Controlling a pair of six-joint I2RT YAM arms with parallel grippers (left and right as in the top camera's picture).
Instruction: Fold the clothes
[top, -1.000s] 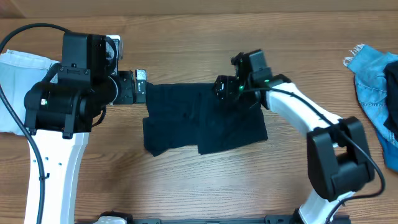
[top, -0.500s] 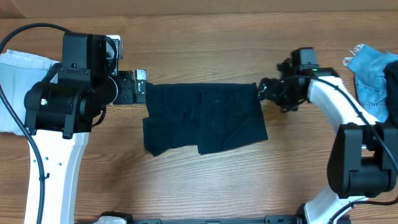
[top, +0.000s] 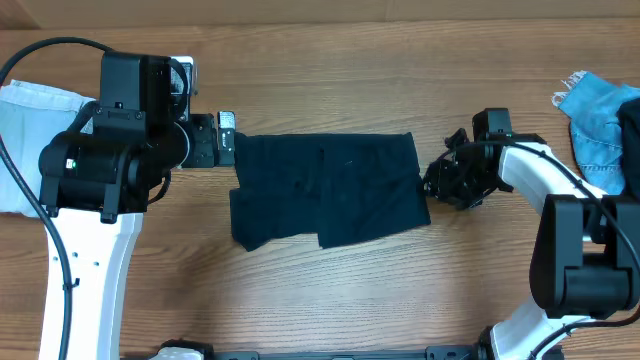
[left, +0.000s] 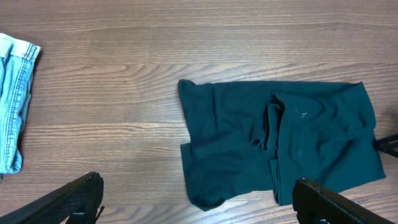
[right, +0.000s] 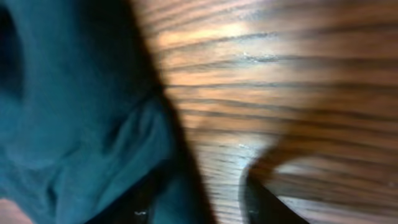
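Observation:
The dark navy garment (top: 330, 190) lies spread flat in the middle of the table, with a folded flap over its lower right part. It also shows in the left wrist view (left: 280, 146). My left gripper (top: 223, 138) hangs open above the garment's upper left corner, its fingers wide apart (left: 199, 208). My right gripper (top: 437, 186) is low at the garment's right edge. In the blurred right wrist view its fingers (right: 198, 208) are apart, one over the navy cloth (right: 81, 124), one over bare wood.
A pale blue denim piece (top: 25, 130) lies at the far left edge, also in the left wrist view (left: 15, 99). A brighter blue denim piece (top: 600, 120) lies at the far right. The wooden table (top: 330, 290) shows in front of the garment.
My right gripper moved from over the garment's upper middle out to the right, then down to its right edge. The garment's upper right now lies flat. The left arm has not moved.

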